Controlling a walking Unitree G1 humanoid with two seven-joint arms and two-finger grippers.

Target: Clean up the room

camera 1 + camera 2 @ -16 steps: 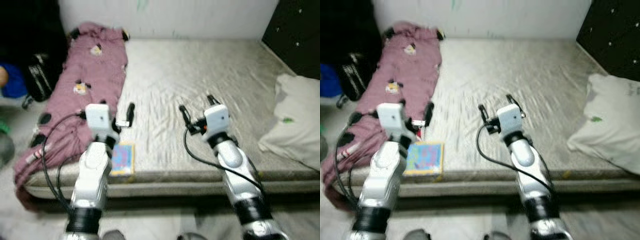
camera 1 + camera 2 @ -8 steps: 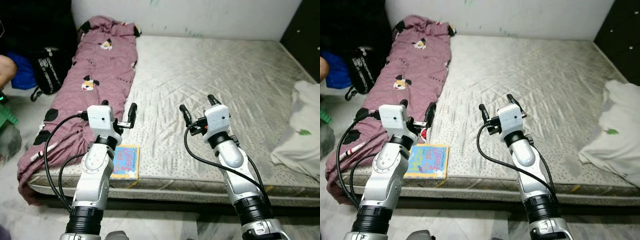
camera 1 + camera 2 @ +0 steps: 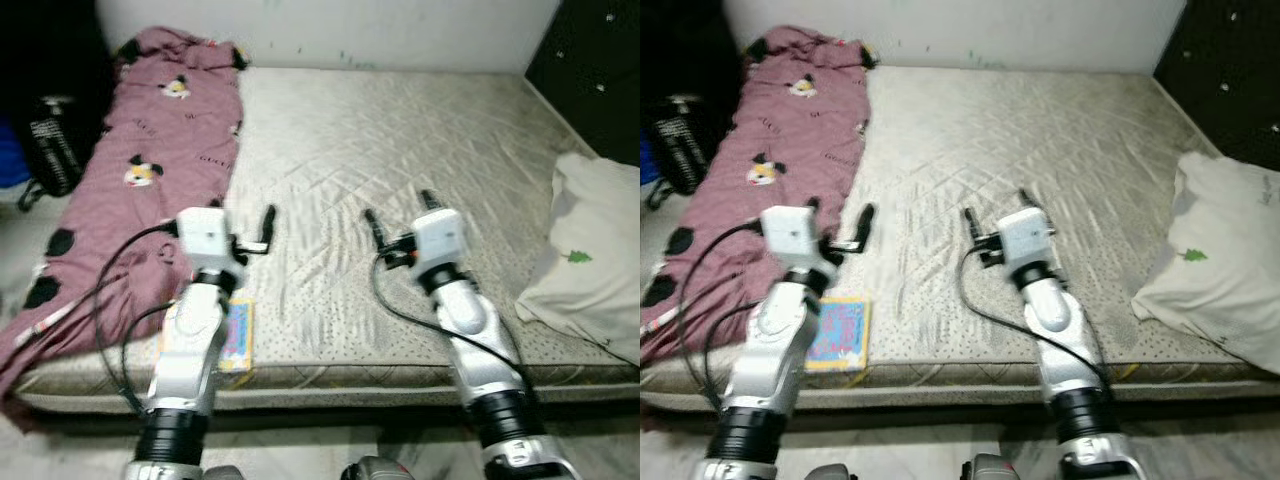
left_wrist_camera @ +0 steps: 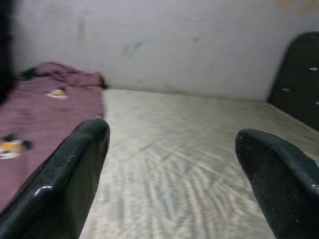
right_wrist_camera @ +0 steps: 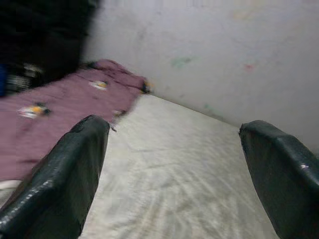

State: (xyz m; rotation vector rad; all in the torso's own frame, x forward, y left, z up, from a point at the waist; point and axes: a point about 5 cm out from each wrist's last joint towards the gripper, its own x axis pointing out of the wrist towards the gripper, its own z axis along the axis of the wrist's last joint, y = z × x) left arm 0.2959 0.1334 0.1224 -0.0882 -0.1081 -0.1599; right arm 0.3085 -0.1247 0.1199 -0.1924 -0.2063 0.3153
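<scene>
Since 0.5 s ago the head camera has swung right, bringing the white pillow point(image 3: 590, 255) further into frame; both arms keep their raised pose over the mattress point(image 3: 400, 150). The left gripper point(image 4: 172, 184) and right gripper point(image 5: 174, 179) each hold their 2 fingers wide apart, gripping nothing. Tidying looks barely begun: the pink blanket point(image 3: 130, 190) lies rumpled along the bed's left side, and a colourful book point(image 3: 840, 333) sits at the front edge beside the left arm.

A home bedroom: bare mattress point(image 3: 400, 160), pink blanket point(image 3: 130, 190) and white pillow point(image 3: 590, 250).
</scene>
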